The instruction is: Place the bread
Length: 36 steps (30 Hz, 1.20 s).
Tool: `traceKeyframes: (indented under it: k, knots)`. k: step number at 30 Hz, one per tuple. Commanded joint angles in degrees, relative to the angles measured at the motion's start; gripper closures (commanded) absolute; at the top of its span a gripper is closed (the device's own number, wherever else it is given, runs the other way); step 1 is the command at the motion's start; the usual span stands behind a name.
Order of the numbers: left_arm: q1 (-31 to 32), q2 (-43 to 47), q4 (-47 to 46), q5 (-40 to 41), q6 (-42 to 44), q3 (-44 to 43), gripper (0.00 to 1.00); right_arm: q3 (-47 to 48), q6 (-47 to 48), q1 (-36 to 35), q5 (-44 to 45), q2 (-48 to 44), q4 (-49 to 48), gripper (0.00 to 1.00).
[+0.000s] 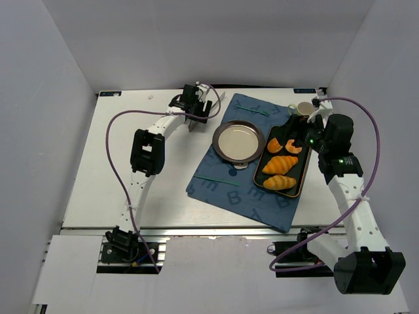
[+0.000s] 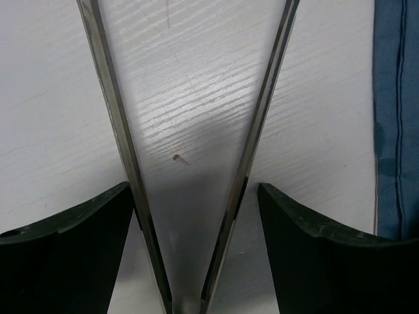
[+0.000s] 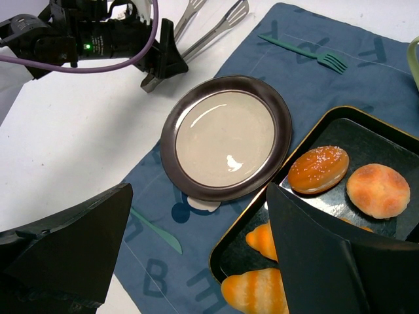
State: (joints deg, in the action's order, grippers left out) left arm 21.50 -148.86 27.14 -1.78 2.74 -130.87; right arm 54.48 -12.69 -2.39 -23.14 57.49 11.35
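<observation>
Between left fingers [image 2: 65, 242]: tongs [image 2: 260, 131]; right wrist shows bread [image 3: 319, 169].

The left arm [image 1: 135, 190] and right arm [image 1: 357, 209] are white links with black joint blocks, each trailing a purple cable [image 1: 109, 140]. Their claw fingers [image 2: 65, 248] are black wedges.

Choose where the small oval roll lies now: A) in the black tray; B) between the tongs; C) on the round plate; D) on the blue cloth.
A: the oval roll sits in the black tray beside the round bun; nothing lies on the plate.
</observation>
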Motion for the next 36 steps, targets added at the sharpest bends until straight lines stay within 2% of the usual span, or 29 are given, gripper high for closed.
traceKeyframes:
  k: [1, 2, 6, 16, 27, 36]
  knots:
    - [0.0, -0.3, -0.4, 1.0, -0.7, -1.3, 0.14, 0.0, -0.1, -0.3, -1.1, -0.2, -2.8, 0.11]
    - [0.0, -0.3, -0.5, 0.9, -0.5, -1.1, 0.19, -0.2, -0.1, -0.3, -1.0, -0.1, -2.8, 0.11]
    - [0.0, -0.1, -0.5, 3.4, 0.0, -0.9, 0.3, -0.2, -0.1, -0.3, -1.1, -0.1, -2.8, 0.11]
    - [0.1, 5.1, -2.0, 6.0, 2.2, 2.7, 0.47, -0.9, -0.4, -0.3, -1.4, 0.1, -3.4, 0.11]
    - [0.0, 14.1, 1.3, 7.6, 4.5, 1.4, 0.47, -1.0, -0.8, -0.3, -1.6, -0.1, -3.5, 0.11]
    - [0.0, 28.6, 8.7, 3.4, 5.4, 2.4, 0.44, -1.5, -2.0, -0.3, -1.8, -2.4, -3.4, 0.11]
